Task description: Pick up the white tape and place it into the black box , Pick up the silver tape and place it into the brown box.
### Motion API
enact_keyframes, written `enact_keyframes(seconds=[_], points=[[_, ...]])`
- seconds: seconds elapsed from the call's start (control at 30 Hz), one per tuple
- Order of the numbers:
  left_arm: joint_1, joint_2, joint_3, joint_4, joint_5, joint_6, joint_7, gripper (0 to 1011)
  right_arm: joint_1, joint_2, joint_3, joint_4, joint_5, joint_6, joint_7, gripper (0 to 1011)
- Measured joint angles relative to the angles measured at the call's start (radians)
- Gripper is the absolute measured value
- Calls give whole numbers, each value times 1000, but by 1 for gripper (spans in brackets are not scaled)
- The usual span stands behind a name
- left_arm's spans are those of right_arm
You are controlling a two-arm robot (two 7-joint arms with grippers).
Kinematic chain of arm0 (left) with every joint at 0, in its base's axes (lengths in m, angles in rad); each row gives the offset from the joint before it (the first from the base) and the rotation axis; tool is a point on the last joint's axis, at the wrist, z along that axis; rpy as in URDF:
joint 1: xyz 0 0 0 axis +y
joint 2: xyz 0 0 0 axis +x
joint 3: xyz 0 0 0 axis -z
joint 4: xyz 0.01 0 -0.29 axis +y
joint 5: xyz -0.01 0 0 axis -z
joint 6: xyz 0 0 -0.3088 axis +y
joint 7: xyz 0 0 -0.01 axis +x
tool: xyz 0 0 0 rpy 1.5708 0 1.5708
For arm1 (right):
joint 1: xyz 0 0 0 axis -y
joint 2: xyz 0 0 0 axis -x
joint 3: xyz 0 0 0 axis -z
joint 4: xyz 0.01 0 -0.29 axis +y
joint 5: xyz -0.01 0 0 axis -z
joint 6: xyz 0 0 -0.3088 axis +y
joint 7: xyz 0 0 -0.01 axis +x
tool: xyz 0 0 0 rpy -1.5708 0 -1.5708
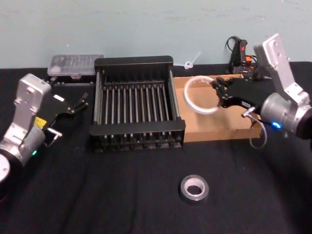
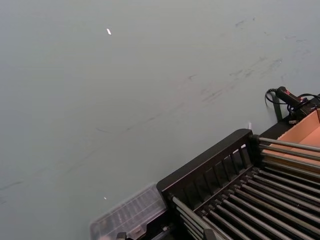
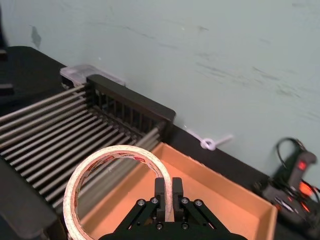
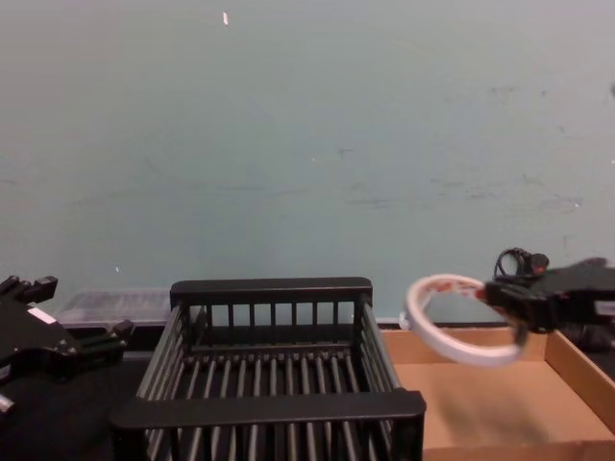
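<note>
Grey-silver tape (image 1: 194,188) foremost; thin white tape (image 1: 199,94) between right gripper (image 1: 218,95) jaws.

A pale green wall (image 4: 307,144) runs along the far edge of the table and carries faint dark scuffs and a few small white flecks. The table (image 1: 122,195) is covered in black cloth. At its far left corner a clear plastic case (image 1: 75,64) lies against the wall. At the far right corner sits a black device (image 1: 239,51) with a cable and red lights.
</note>
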Motion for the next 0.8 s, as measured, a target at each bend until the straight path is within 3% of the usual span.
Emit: enact_keyframes(seconds=[0.43,0.8], points=[[0,0,0,0,0,0,0,1001,145,-103,-99,155,-41,-45,52,92],[0,0,0,0,0,0,0,1001,240,-182,-155,290,-53,-76,93,91]])
